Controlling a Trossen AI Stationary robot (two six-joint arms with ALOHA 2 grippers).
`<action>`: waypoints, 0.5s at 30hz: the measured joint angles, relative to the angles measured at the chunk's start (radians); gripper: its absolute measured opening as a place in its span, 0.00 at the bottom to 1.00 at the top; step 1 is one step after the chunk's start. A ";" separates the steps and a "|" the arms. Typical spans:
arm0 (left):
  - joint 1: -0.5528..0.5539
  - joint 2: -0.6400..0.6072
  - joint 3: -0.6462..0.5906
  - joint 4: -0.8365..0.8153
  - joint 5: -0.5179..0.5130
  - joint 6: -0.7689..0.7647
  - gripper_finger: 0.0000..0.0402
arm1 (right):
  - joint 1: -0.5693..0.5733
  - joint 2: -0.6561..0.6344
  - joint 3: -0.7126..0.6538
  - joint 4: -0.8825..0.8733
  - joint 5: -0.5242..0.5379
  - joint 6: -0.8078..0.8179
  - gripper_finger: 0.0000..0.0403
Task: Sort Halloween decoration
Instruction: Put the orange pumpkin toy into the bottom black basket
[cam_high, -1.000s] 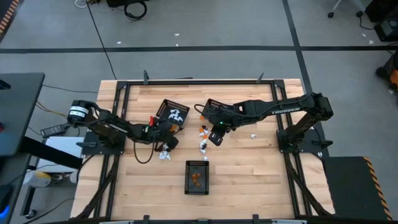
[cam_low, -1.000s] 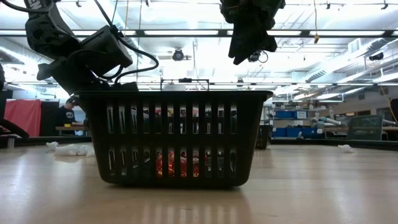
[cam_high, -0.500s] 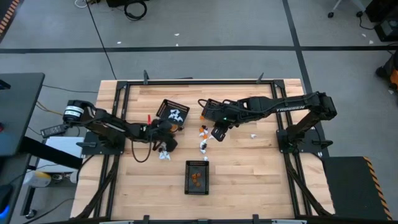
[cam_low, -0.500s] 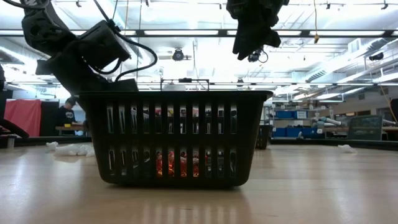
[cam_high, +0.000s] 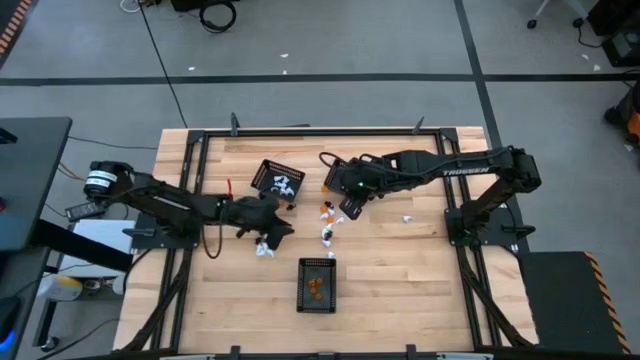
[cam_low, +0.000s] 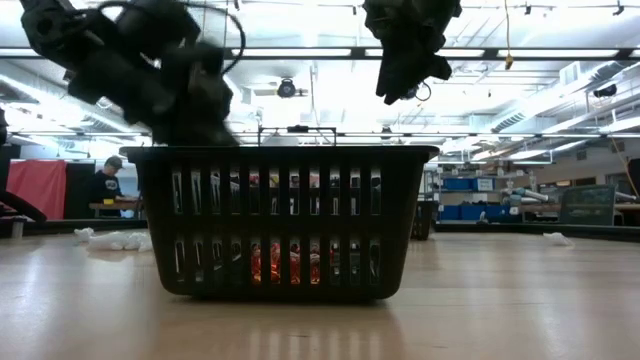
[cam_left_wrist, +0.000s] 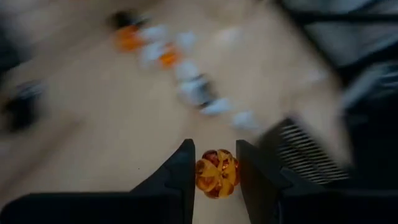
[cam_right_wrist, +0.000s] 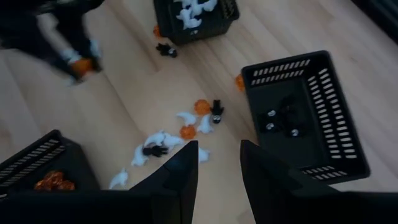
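Already an orange pumpkin trinket (cam_left_wrist: 216, 173) is gripped between the jaws of the left gripper (cam_high: 272, 226), which is carried above the tabletop (cam_high: 420, 270) near the scattered decorations (cam_high: 327, 222). From there the basket with orange pieces (cam_high: 317, 285) lies toward the near edge, closer to this arm. The right gripper (cam_right_wrist: 215, 163) is held above the loose pile, jaws apart and empty.
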 joint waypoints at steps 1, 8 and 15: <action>-0.005 -0.001 0.002 0.037 0.021 -0.004 0.26 | -0.007 0.000 0.000 0.000 0.003 -0.004 0.31; -0.105 0.028 0.033 0.165 0.111 -0.056 0.26 | -0.061 0.000 0.000 -0.001 0.009 -0.020 0.31; -0.215 0.155 0.150 0.172 0.094 -0.041 0.27 | -0.084 0.000 0.000 0.026 0.018 0.013 0.31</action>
